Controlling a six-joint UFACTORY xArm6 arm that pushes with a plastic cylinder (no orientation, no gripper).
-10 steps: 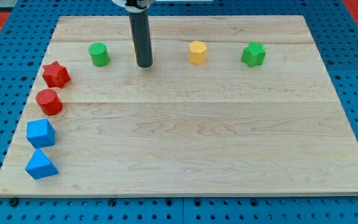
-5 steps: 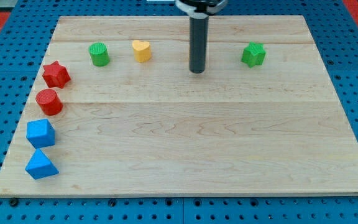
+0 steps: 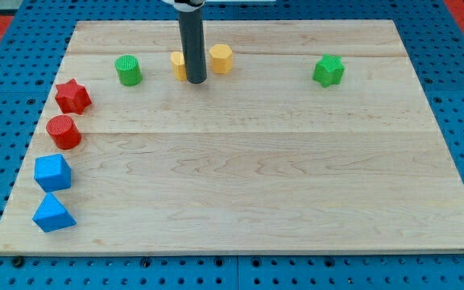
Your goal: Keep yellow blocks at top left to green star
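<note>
— Where, relative to the green star-shaped block (image 3: 328,70)?
— Well off to the view's left of it, along the same row near the wooden board's (image 3: 240,185) top edge: my tip (image 3: 193,81), the lower end of the straight dark rod (image 3: 192,44) (no pincer there, so nothing spread or pressed together).
— And the yellow ones?
— Also left of that star, well apart from it. Yellow hexagonal block (image 3: 221,58) just to the right of the rod; another yellow block (image 3: 179,65) just to its left, partly hidden, shape hard to make out. Tip down between the two.
— Further left still?
— Green cylinder block (image 3: 128,70), then red star block (image 3: 72,96), red cylinder block (image 3: 63,131), blue cube-like block (image 3: 52,171), blue wedge-shaped block (image 3: 52,213), stepping down the left edge.
</note>
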